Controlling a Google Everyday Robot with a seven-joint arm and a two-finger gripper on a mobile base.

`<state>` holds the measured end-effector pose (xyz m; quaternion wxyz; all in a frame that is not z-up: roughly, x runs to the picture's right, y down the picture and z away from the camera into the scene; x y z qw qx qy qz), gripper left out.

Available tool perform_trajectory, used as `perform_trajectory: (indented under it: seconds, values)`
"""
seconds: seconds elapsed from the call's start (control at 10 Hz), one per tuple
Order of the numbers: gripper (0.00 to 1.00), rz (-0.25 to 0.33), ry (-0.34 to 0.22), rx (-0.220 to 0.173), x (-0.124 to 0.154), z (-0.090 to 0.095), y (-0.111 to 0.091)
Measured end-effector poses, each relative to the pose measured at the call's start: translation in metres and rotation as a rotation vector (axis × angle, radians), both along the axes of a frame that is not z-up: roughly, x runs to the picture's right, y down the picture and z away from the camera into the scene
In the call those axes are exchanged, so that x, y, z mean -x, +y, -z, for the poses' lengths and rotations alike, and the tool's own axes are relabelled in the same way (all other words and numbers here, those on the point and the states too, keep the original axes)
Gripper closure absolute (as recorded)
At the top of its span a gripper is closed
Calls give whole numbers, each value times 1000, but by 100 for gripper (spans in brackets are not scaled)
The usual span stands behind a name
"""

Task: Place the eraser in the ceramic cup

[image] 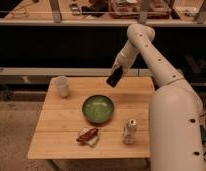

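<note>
My gripper [117,70] is above the far edge of the wooden table [61,130], right of centre. It is shut on the eraser [114,78], a flat black block that hangs tilted below it. The ceramic cup [61,86], small and white, stands upright at the table's far left corner, well to the left of the eraser. The white arm reaches in from the right.
A green bowl [98,108] sits in the middle of the table. A red-brown and white packet [88,135] lies near the front edge. A pale can-like bottle [129,131] stands at the front right. A dark shelf unit runs behind the table.
</note>
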<state>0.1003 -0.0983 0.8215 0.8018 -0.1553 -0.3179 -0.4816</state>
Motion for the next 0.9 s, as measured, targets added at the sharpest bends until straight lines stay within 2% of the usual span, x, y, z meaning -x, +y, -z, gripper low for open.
perform_trajectory:
  seconds: [0.3,0.5,0.7,0.9]
  values:
    - [100,2,-1,-2,2,0,-2]
    - [100,28,-28,-20,58,6,-23]
    - [100,8,-2,-31,107,17,-49]
    - [100,21,6,-59,155,26,-71]
